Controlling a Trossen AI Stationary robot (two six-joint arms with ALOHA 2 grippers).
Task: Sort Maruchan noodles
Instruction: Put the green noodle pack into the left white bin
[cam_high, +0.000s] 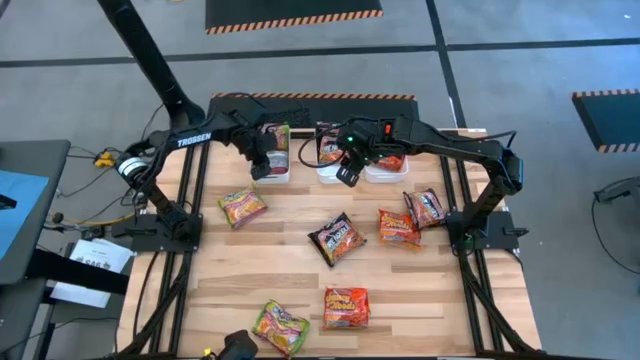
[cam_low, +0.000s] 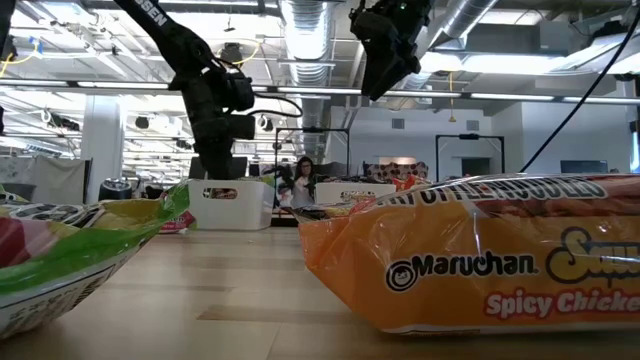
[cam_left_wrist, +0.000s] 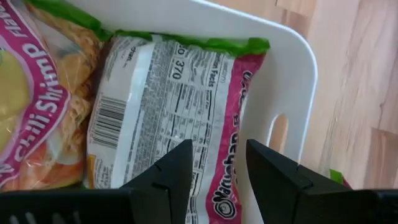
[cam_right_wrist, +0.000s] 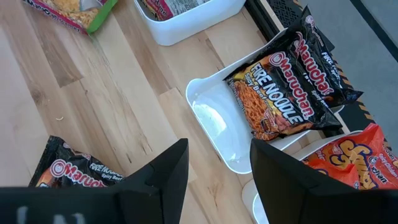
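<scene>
**Sorting partly done, six packets still on the table**

The left gripper (cam_high: 262, 160) hangs over the left tub (cam_high: 285, 176), fingers apart and empty, above the green-edged packets (cam_left_wrist: 168, 118) already lying inside. The middle tub (cam_right_wrist: 214, 134) holds black packets (cam_right_wrist: 283, 93) propped on its far rim, with the right gripper (cam_high: 348, 168) above it, fingers likewise apart and holding nothing; the right tub (cam_high: 385, 176) has red-orange packets (cam_right_wrist: 348, 158). Left to sort, judging by the table: a green one (cam_high: 241, 206), a black one (cam_high: 336, 238), an orange one (cam_high: 398, 227), another black (cam_high: 427, 207), and two near the front edge (green (cam_high: 281, 326), orange (cam_high: 346, 307)). The loose packets lie well apart, save the orange and black ones touching at the right, leaving bare wood between the rest for approach
</scene>
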